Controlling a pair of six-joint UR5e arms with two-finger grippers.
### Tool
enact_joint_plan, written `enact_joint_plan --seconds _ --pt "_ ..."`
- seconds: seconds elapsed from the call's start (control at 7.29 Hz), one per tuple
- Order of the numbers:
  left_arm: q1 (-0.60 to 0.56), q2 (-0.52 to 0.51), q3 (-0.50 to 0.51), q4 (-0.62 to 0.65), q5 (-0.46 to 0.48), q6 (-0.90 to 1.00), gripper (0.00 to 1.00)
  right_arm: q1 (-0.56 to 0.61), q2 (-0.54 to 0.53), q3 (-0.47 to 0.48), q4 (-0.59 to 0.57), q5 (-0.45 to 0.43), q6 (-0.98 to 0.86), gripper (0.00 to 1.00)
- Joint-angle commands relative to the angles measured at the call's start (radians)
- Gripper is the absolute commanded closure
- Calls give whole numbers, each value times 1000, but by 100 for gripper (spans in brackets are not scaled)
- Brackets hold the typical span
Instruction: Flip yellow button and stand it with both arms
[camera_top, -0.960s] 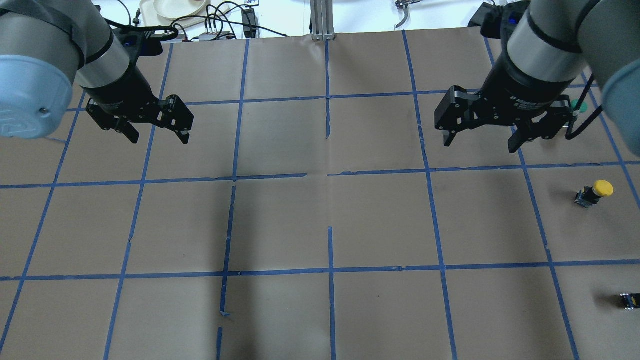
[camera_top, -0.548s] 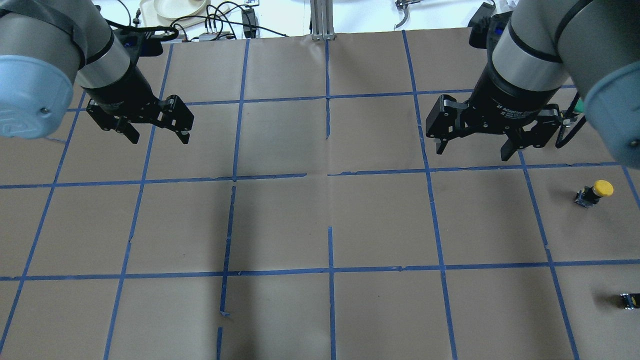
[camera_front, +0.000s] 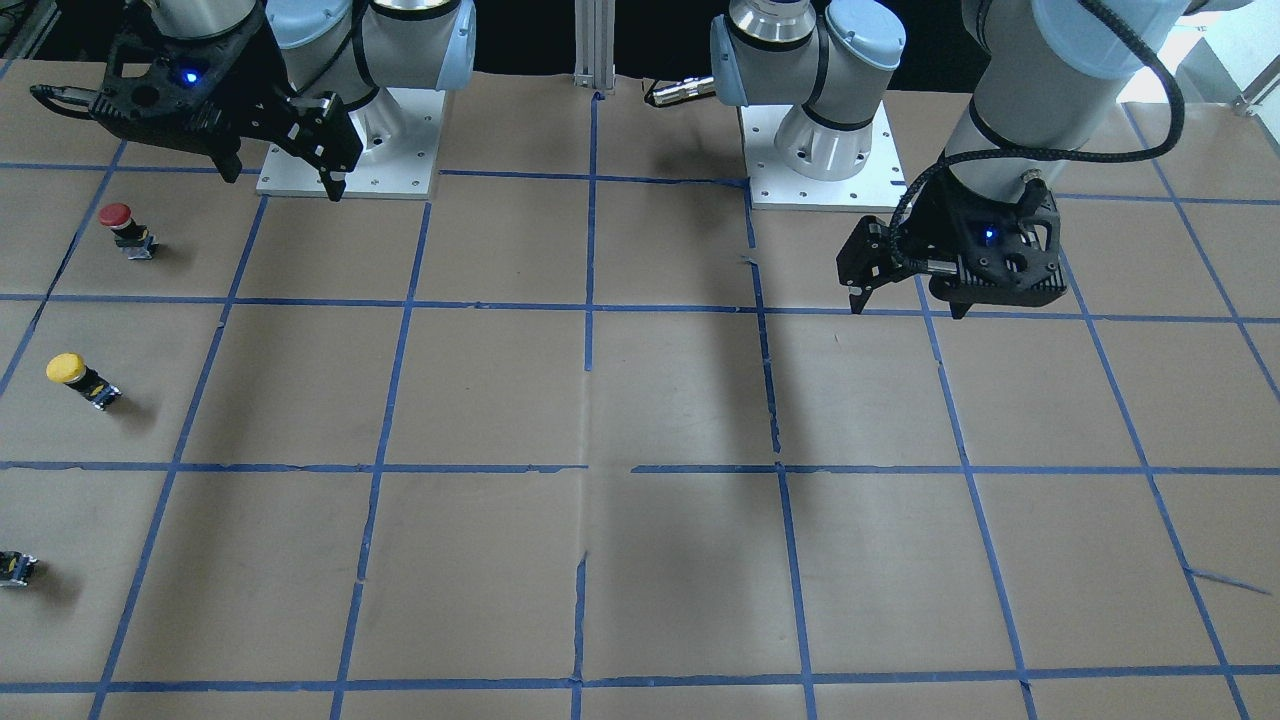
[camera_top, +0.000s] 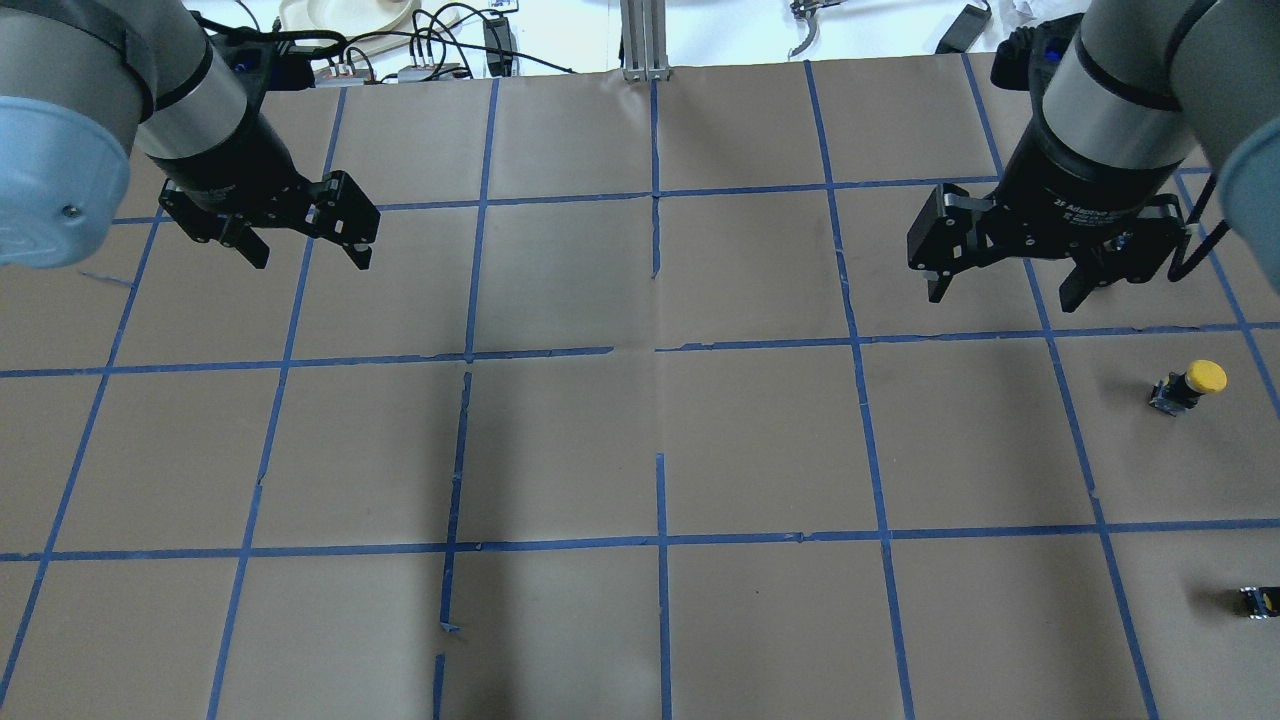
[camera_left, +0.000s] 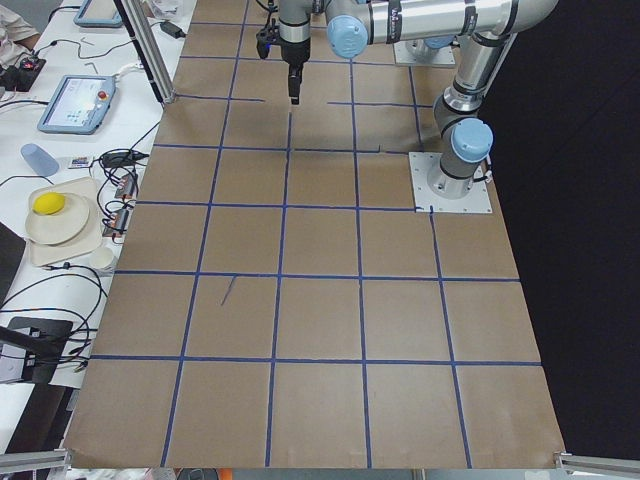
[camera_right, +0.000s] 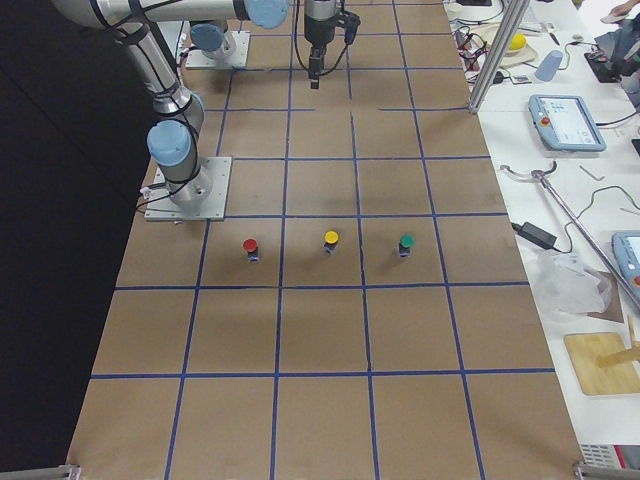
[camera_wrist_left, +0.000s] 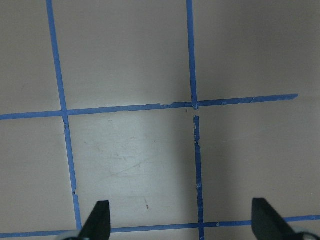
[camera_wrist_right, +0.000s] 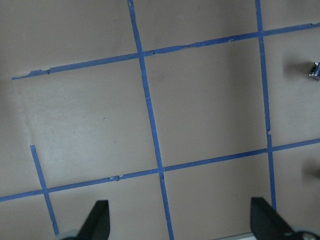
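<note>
Brown paper-covered worktop (camera_top: 760, 440) gridded with blue tape (camera_top: 660, 541), aluminium post (camera_top: 645, 40) at its far edge, white side bench (camera_left: 60, 140) with tablet (camera_left: 78, 103) and plate (camera_left: 55, 222), dark floor (camera_left: 585, 250) beyond, soft even light.

- Overhead: behind robot (camera_top: 1110, 110), fwd/down on table (camera_top: 560, 450).
- Front: opposite, facing robot, same table.
- Sides: table ends, far back.
- Wrists: close, straight down.
</note>
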Motion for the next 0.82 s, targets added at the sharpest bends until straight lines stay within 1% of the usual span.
enact_joint_plan --seconds 0.0,0.14,0.27,0.69 --pt "3 -16 -8 0 -2 3 0 2 -10 -1 -4 -5 -7 0" --pt "0 -7 4 0 -2 1 0 3 -10 -1 -5 5 -7 0" --pt "0 28 6 0 3 3 0 3 -2 -1 -7 6 -15 0" --pt "55 139 4 -13 6 3 0 3 -4 -1 -2 9 -18 0"
